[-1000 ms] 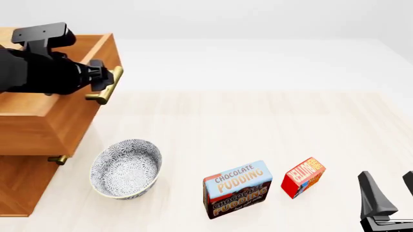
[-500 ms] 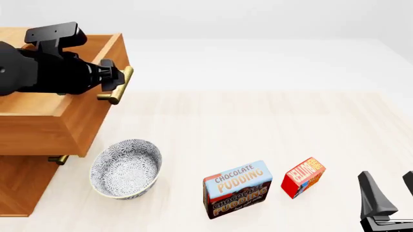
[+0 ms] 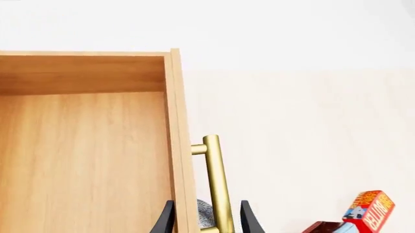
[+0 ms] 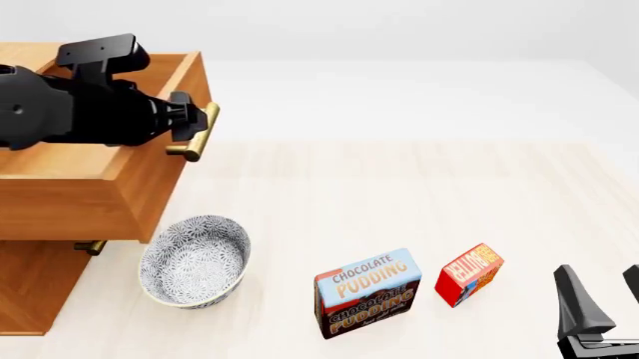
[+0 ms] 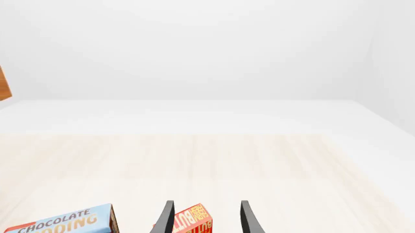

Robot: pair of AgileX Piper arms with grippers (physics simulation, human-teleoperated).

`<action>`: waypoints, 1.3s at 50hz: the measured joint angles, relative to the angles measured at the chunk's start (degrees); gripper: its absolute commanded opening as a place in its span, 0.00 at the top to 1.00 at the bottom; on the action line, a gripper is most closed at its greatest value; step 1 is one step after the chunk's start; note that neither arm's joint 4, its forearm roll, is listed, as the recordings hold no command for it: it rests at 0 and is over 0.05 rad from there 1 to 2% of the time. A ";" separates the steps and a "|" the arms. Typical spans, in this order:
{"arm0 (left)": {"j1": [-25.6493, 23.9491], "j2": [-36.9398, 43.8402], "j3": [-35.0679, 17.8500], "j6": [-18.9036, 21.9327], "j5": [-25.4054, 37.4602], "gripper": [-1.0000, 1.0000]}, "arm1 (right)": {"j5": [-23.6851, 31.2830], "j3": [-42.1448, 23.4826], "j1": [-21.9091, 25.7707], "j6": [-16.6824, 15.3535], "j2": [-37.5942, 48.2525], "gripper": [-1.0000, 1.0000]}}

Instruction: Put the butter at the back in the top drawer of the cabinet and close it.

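The cabinet [image 4: 40,284] stands at the left. Its top drawer [image 4: 90,198] is pulled out, and its wooden floor [image 3: 84,160] shows bare. My left gripper [image 4: 191,124] is at the drawer's brass handle [image 4: 197,131]. In the left wrist view its fingers [image 3: 249,221] stand wide apart, astride the drawer front and the handle [image 3: 217,184]. The butter [image 4: 469,274] stands on the table near the front right, beside the pudding box [image 4: 367,293]. My right gripper [image 4: 602,299] hangs open just right of the butter [image 5: 193,222], holding nothing.
A patterned bowl [image 4: 194,260] sits on the table in front of the cabinet, below the open drawer. A lower drawer's handle [image 4: 90,246] pokes out under the top drawer. The pudding box [image 5: 61,223] stands left of the butter.
The top drawer has slid further out of the cabinet, and my left gripper has moved with its handle. The right arm, the butter, the pudding box and the bowl have not moved.
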 measured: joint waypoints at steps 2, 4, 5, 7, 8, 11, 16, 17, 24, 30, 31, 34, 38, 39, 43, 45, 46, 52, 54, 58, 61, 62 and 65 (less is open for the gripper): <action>-0.17 0.04 -0.02 -0.06 -0.06 0.00 | 0.00 0.00 0.00 0.00 0.00 0.00; -0.33 0.08 -0.03 -0.14 -0.12 0.00 | 0.00 0.00 0.00 0.00 0.00 0.00; -0.41 0.10 -0.04 -0.20 -0.15 0.00 | 0.00 0.00 0.00 0.00 0.00 0.00; -0.57 0.13 -0.06 -0.30 -0.20 0.00 | 0.00 0.00 0.00 0.00 0.00 0.00; -0.65 0.15 -0.07 -0.37 -0.22 0.00 | 0.00 0.00 0.00 0.00 0.00 0.00; -0.87 0.20 -0.10 -0.61 -0.27 0.00 | 0.00 0.00 0.00 0.00 0.00 0.00; -1.08 0.23 -0.11 -0.95 -0.34 0.00 | 0.00 0.00 0.00 0.00 0.00 0.00; -1.10 0.23 -0.10 -0.97 -0.34 0.00 | 0.00 0.00 0.00 0.00 0.00 0.00; -1.23 0.23 -0.09 -0.98 -0.36 0.00 | 0.00 0.00 0.00 0.00 0.00 0.00; -1.37 0.23 -0.07 -1.02 -0.38 0.00 | 0.00 0.00 0.00 0.00 0.00 0.00; -1.41 0.24 -0.08 -1.06 -0.38 0.00 | 0.00 0.00 0.00 0.00 0.00 0.00; -1.55 0.29 -0.12 -1.29 -0.34 0.00 | 0.00 0.00 0.00 0.00 0.00 0.00; -1.73 0.40 -0.24 -1.75 -0.26 0.00 | 0.00 0.00 0.00 0.00 0.00 0.00; -1.78 0.43 -0.27 -1.87 -0.24 0.00 | 0.00 0.00 0.00 0.00 0.00 0.00; -1.95 0.55 -0.39 -2.33 -0.15 0.00 | 0.00 0.00 0.00 0.00 0.00 0.00; -2.04 0.61 -0.47 -2.54 -0.06 0.00 | 0.00 0.00 0.00 0.00 0.00 0.00; -2.07 0.63 -0.51 -2.63 0.00 0.00 | 0.00 0.00 0.00 0.00 0.00 0.00; -2.27 0.78 -0.77 -3.05 0.38 0.00 | 0.00 0.00 0.00 0.00 0.00 0.00; -2.32 0.85 -0.89 -3.10 0.57 0.00 | 0.00 0.00 0.00 0.00 0.00 0.00; -2.41 1.00 -1.22 -3.01 1.07 0.00 | 0.00 0.00 0.00 0.00 0.00 0.00; -2.45 1.17 -1.56 -2.75 1.58 0.00 | 0.00 0.00 0.00 0.00 0.00 0.00; -2.48 1.23 -1.70 -2.63 1.82 0.00 | 0.00 0.00 0.00 0.00 0.00 0.00; -2.55 1.43 -2.16 -2.23 2.54 0.00 | 0.00 0.00 0.00 0.00 0.00 0.00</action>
